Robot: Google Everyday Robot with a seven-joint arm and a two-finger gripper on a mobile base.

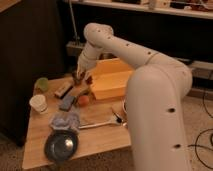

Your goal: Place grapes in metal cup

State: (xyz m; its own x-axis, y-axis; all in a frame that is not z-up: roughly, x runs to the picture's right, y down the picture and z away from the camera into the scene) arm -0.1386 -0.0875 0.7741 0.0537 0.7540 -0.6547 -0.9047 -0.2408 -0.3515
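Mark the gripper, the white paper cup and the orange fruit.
gripper [80, 76]: camera view, between the tips of its fingers, low over the table's [96, 139] far side.
white paper cup [38, 105]: camera view, on its side wall.
orange fruit [83, 100]: camera view, on its middle.

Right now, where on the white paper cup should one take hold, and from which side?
Probably best to take the white paper cup by its wall just under the rim, coming from above: it stands upright, mouth up, apart from the pale green cup behind it. The end effector, shut, is beside the yellow tray.
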